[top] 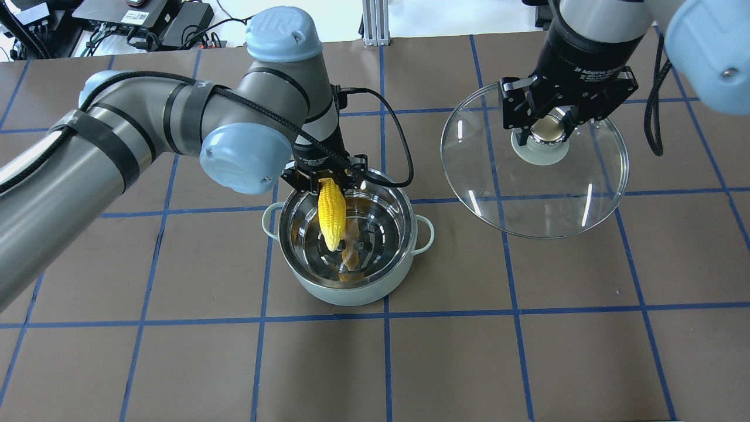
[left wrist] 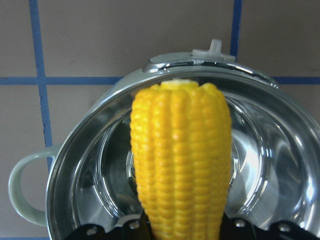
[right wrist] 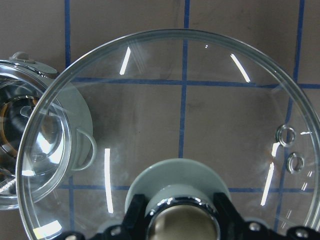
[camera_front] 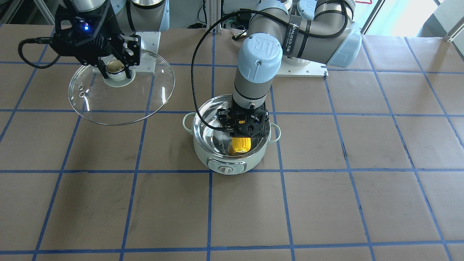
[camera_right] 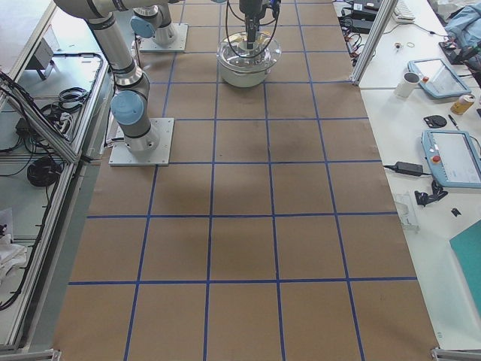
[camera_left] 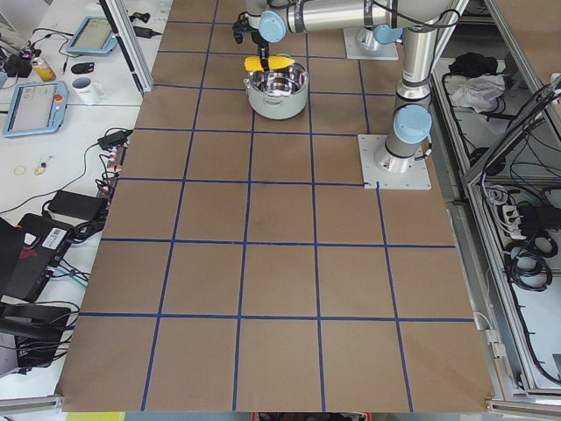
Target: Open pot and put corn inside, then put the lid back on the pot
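The mint-green pot [top: 351,290] stands open at the table's middle, its steel inside bare; it also shows in the front view [camera_front: 203,152]. My left gripper [top: 324,183] is shut on the yellow corn [top: 330,214], which hangs level over the pot's opening [left wrist: 180,165], as the front view [camera_front: 241,144] shows too. My right gripper [top: 548,126] is shut on the knob of the clear glass lid [top: 527,193] and holds the lid in the air to the pot's right, level [camera_front: 108,105] [right wrist: 200,115].
The table is brown paper with a blue tape grid. Both arm bases [camera_front: 304,67] stand on white plates at the robot's side. Operator desks with tablets, a mug and cables [camera_left: 53,96] flank the table's ends.
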`<act>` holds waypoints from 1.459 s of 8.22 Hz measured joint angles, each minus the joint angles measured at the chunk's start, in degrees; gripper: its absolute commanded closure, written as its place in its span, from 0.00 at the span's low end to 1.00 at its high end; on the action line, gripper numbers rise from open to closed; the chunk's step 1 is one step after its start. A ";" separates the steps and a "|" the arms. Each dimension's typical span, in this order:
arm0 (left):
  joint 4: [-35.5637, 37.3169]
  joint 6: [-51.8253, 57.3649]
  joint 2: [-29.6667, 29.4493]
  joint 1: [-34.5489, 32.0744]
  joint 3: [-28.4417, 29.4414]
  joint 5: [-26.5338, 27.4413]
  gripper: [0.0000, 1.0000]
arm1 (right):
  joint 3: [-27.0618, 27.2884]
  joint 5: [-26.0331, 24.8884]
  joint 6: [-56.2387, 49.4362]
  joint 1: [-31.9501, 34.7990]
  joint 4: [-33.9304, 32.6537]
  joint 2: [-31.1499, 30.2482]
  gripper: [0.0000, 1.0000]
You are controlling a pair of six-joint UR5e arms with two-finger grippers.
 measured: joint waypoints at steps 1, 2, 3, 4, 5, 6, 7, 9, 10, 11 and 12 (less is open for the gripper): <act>1.85 -0.03 -0.36 -0.30 -2.09 -0.01 1.00 | 0.00 -0.06 -0.06 0.00 0.06 0.00 0.64; 3.01 -0.04 -0.80 -0.45 -3.63 -0.02 1.00 | 0.00 -0.09 -0.10 -0.01 0.09 0.00 0.65; 3.53 -0.04 -1.25 -0.55 -4.59 -0.02 1.00 | 0.00 -0.11 -0.12 -0.05 0.10 0.00 0.65; 3.75 -0.05 -1.55 -0.59 -5.08 -0.02 0.61 | 0.01 -0.11 -0.13 -0.06 0.11 0.00 0.65; 3.84 -0.09 -1.72 -0.61 -5.25 -0.02 0.15 | 0.04 -0.11 -0.14 -0.08 0.12 0.00 0.66; 3.89 -0.15 -1.81 -0.63 -5.28 -0.02 0.02 | 0.03 -0.11 -0.17 -0.08 0.18 0.00 0.68; 3.95 -0.23 -1.82 -0.63 -5.24 -0.02 0.00 | 0.02 -0.11 -0.19 -0.07 0.16 0.00 0.70; 3.87 -0.53 -1.72 -0.63 -5.04 0.02 0.00 | 0.00 -0.11 -0.18 -0.07 0.20 0.00 0.70; 3.53 -0.73 -1.46 -0.60 -4.92 0.09 0.00 | 0.00 -0.08 -0.17 -0.04 0.24 0.00 0.70; 2.86 -0.84 -0.98 -0.49 -4.81 0.16 0.00 | 0.02 -0.05 -0.15 -0.02 0.27 0.00 0.70; 1.24 -0.86 -0.39 -0.21 -4.54 0.19 0.00 | 0.02 -0.04 -0.14 -0.01 0.28 0.00 0.70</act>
